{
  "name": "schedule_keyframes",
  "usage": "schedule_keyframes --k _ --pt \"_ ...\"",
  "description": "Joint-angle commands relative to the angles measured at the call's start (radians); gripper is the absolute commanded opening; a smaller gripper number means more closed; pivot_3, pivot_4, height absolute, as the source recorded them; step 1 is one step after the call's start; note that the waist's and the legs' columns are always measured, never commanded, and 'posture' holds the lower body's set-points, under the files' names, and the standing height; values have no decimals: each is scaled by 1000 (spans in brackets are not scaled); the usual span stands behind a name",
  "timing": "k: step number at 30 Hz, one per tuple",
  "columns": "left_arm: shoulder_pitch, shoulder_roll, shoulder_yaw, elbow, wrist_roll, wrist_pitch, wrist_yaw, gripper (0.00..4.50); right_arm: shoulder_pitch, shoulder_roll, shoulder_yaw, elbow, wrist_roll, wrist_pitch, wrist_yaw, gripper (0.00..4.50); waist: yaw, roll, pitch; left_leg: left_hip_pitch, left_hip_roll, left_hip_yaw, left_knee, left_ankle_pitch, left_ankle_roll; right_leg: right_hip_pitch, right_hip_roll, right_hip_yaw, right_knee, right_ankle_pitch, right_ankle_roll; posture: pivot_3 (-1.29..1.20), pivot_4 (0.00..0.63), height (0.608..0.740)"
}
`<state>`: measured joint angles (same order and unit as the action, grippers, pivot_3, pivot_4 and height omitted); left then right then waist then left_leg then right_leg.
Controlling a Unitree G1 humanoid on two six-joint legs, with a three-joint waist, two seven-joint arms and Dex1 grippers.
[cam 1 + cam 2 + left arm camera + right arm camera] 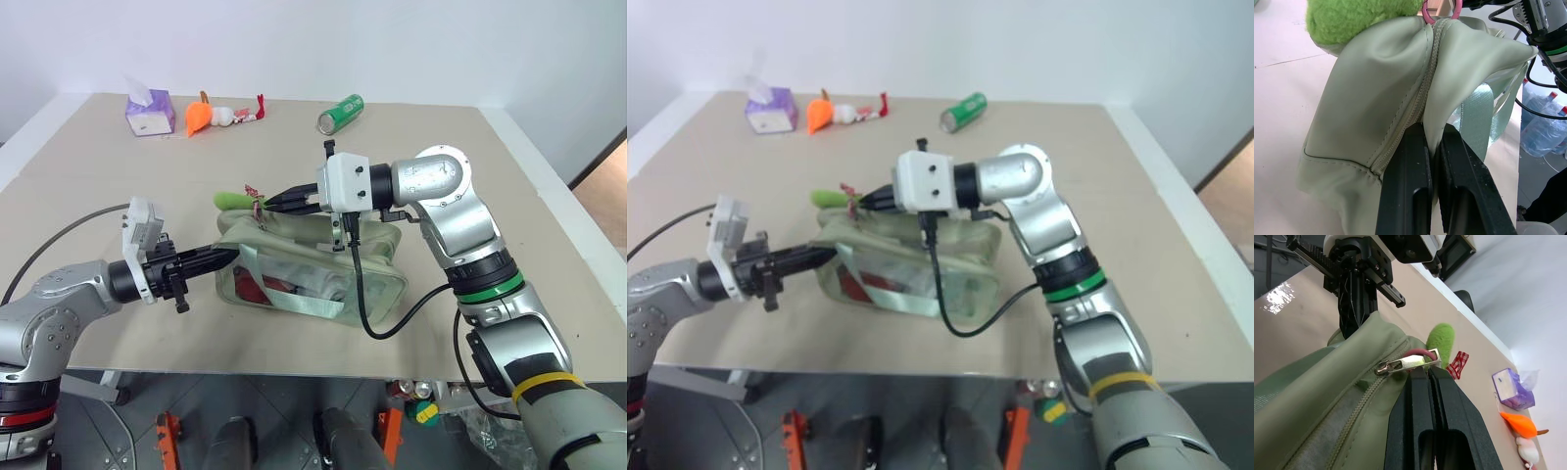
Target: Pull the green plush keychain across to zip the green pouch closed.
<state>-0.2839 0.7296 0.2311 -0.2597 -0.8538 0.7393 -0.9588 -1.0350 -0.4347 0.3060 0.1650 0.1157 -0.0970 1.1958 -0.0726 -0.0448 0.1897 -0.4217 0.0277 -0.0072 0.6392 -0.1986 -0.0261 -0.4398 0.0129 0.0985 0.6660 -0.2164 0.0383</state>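
Note:
The pale green pouch [313,264] lies on the table with its strap handle across the side. My left gripper [227,257] is shut on the fabric at the pouch's left end beside the zipper, as the left wrist view shows [1432,134]. The green plush keychain [235,200] hangs off the pouch's top left corner, fuzzy and lime green [1442,340]. My right gripper [269,203] reaches in from the right and is shut at the metal zipper pull [1400,364], where the keychain's red ring hooks on. The zipper pull sits at the left end of the pouch.
At the table's far side stand a purple tissue box [150,111], an orange plush toy [201,116] and a green can [340,114] lying on its side. The table's front edge runs just below the pouch. A black cable [364,294] droops from my right wrist across the pouch.

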Motion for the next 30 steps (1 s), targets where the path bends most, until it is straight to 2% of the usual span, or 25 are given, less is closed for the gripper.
schedule_keyframes --k 1,2,6,12,15,22,30 --pt "2 1 6 -29 -8 -5 0 0 -38 -25 -43 5 5 2 2 15 0 0 0 0 0 0 0 0 0 0 0 0 0 0 0 0 150 740" --pt "3 1 6 -29 -8 -5 1 0 -44 -38 -53 3 18 26 11 15 0 0 0 0 0 0 0 0 0 0 0 0 0 0 0 0 150 740" --pt "2 0 6 -32 -9 -4 2 0 -77 -74 -81 17 40 95 25 1123 0 0 0 0 0 0 0 0 0 0 0 0 0 0 0 0 150 740" --pt "-2 -6 0 -35 -12 -3 8 0 -162 -69 -75 213 -78 -19 -75 3234 -1 0 0 1 0 0 0 0 0 0 0 0 0 0 -1 0 150 740" --pt "-5 -8 -3 -35 -11 -2 8 0 -184 -60 -42 300 -114 -113 -45 4216 -1 0 0 0 0 1 0 0 0 0 0 0 0 1 -1 0 150 740" --pt "-11 -15 -6 -36 -10 -3 13 0 -239 18 -12 494 -172 -261 -53 4216 -2 0 0 0 0 1 -1 0 0 0 0 0 0 2 -3 0 150 740" --pt "-6 -19 -3 -49 -15 2 24 0 -258 96 -18 528 -123 -262 37 4216 -2 0 0 0 0 0 -1 0 0 0 0 0 0 3 -5 0 150 740"
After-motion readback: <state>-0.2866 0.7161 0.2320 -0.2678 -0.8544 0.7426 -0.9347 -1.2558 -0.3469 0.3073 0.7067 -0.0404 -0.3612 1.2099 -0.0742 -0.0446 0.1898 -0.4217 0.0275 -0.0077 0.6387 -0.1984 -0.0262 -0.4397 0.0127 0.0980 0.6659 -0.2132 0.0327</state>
